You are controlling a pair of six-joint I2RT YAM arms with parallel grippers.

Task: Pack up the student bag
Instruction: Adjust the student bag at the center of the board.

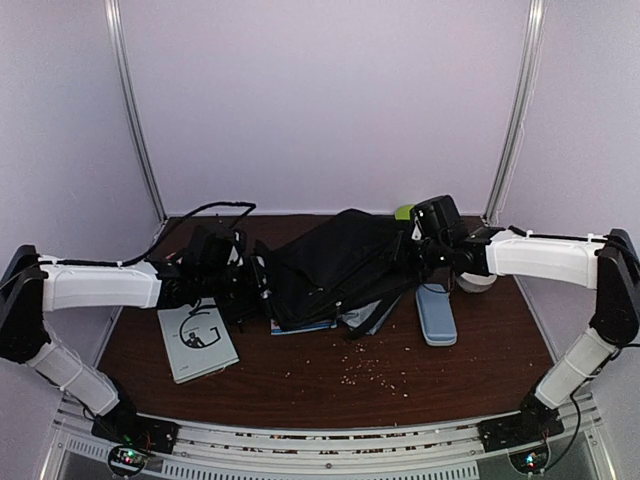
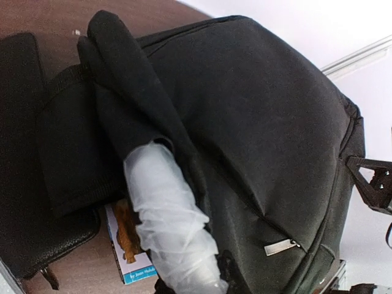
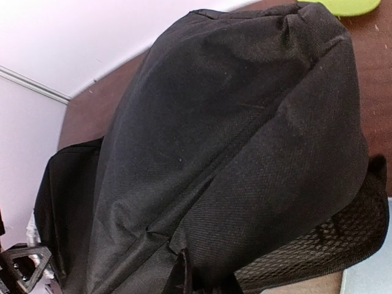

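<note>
The student bag lies slumped at the middle of the table, with me at both ends of it. My left pincer is at its nine o'clock edge, almost closed. From the left wrist, dark fabric lies folded around crumpled whitish plastic that runs to my fingertips, so I judge I have a pinch of the bag there. My right pincer is at the bag's two o'clock, fully closed. Its tips are hidden from the right wrist, but the cloth puckers toward them, so I take it that I grip the bag there too.

Packing looks barely started. A grey book lies loose at the bag's eight o'clock and a light-blue pencil case at its four o'clock. A blue-edged book pokes out from under the bag at six o'clock. I can see no open mouth and nothing inside. As I read it, opening the bag and loading all three things is left to do.
</note>
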